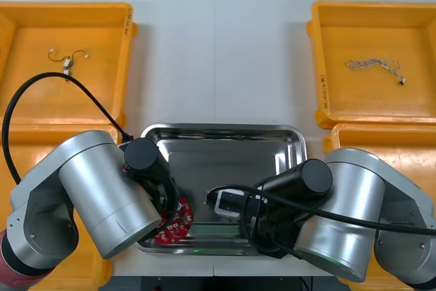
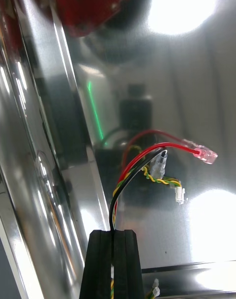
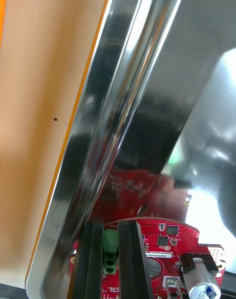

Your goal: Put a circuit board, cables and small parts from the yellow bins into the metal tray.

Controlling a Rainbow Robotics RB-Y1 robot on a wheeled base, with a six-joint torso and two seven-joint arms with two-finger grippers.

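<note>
The light table point(image 1: 218, 52) carries yellow bins on both sides: the far left bin point(image 1: 27, 66), the far right bin point(image 1: 381, 32), and two nearer ones mostly hidden under the arms. Between them sits the shiny metal tray point(image 1: 225, 129).

Both arms reach into the tray's near end. The left end effector point(image 3: 111, 225), at the near left corner, is pinched on the green block at the edge of the round red circuit board point(image 3: 167, 242). The board sits just inside the tray's rim; I cannot tell if it touches the metal.

The right end effector point(image 2: 113, 235), at the tray's near edge, is nearly pressed together, gripping the red and yellow cable point(image 2: 147, 164). The cable's loose ends fan out over the tray floor beyond the fingertips.

A pale twisted cable point(image 1: 373, 66) lies in the far right bin. A small thin cable point(image 1: 67, 60) lies in the far left one.
</note>
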